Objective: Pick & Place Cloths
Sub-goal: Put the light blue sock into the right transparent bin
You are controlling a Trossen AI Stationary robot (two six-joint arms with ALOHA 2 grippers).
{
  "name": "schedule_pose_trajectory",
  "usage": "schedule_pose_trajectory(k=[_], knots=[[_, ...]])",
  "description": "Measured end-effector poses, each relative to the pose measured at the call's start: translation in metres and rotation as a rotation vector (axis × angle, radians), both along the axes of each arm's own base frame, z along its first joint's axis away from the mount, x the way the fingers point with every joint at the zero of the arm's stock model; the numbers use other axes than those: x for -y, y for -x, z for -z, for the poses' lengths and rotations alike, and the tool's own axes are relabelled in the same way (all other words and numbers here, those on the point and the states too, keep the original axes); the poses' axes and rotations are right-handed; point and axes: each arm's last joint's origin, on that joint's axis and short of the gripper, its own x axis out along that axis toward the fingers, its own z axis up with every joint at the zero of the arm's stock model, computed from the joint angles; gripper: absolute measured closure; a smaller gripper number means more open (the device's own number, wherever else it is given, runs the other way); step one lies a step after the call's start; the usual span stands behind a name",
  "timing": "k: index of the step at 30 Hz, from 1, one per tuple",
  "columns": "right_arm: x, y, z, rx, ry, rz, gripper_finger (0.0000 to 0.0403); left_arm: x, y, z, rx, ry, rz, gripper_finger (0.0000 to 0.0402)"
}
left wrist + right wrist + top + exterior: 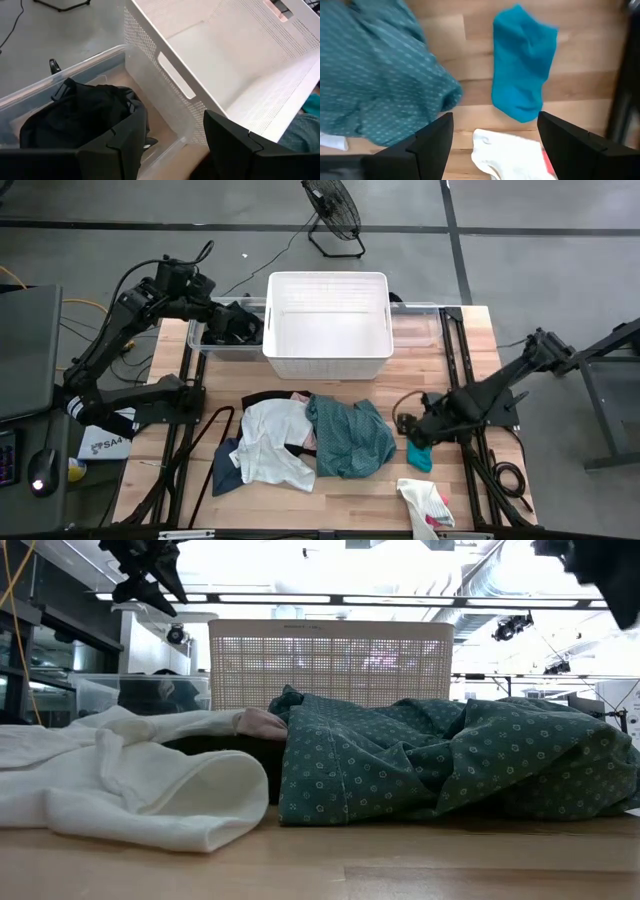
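A black cloth lies bunched in the clear bin at the table's far left. My left gripper hangs open just above it, beside the white lattice basket. At mid-table a white cloth, a teal-green dotted cloth, a dark blue cloth and a pink one lie in a heap. My right gripper points down, open, over a small teal cloth lying flat on the wood at the right. A white cloth with pink lies nearer the front edge.
A second clear bin stands to the right of the basket. The basket's floor is bare. Cables and black frame bars run across the table on the left and right. A fan stands on the floor behind.
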Motion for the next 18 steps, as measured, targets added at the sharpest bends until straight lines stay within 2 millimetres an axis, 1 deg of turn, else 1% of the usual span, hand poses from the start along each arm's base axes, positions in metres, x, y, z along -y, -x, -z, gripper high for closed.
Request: schedule_pose_trajectory(k=[6,8,10,13,18], knots=[[-0.011,0.001,0.037,0.052,-0.059,0.043,0.0123,0.0,0.0,0.0,-0.014,-0.018,0.019,0.0206],[-0.013,0.0,0.047,0.043,-0.057,0.041,0.0123,0.0,0.0,0.0,-0.017,-0.022,0.023,0.0206],[-0.014,-0.001,0.058,-0.001,-0.06,0.029,0.0123,0.0,0.0,0.0,-0.02,-0.024,0.026,0.0206],[-0.016,-0.003,0.071,-0.056,-0.033,-0.048,0.0123,0.0,0.0,0.0,-0.022,-0.025,0.029,0.0206],[-0.02,-0.008,0.091,-0.121,0.028,-0.238,0.0123,0.0,0.0,0.0,-0.022,-0.025,0.029,0.0206]])
